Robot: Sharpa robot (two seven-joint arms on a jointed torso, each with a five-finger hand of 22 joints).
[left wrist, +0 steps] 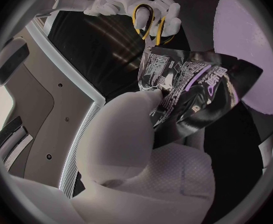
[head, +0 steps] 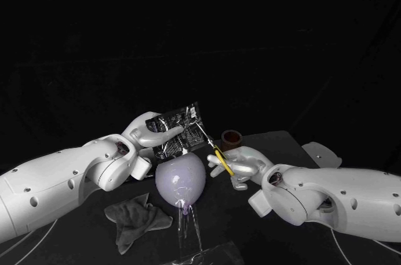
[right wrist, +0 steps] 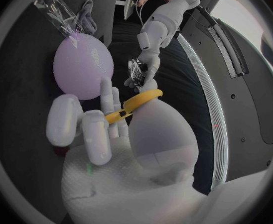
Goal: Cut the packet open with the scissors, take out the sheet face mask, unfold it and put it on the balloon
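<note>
Packet (head: 179,121) is pinched in left hand (head: 149,133) fingers, upright at frame centre; scissors (head: 214,146) are gripped by right hand (head: 240,164), blades at packet's right edge; cut judged barely begun; mask not yet extracted; balloon (head: 181,181) bare, just below.

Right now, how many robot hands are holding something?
2. The left robot hand holds the packet up. The right robot hand holds the yellow-handled scissors, with their blades pointing up at the packet.
</note>
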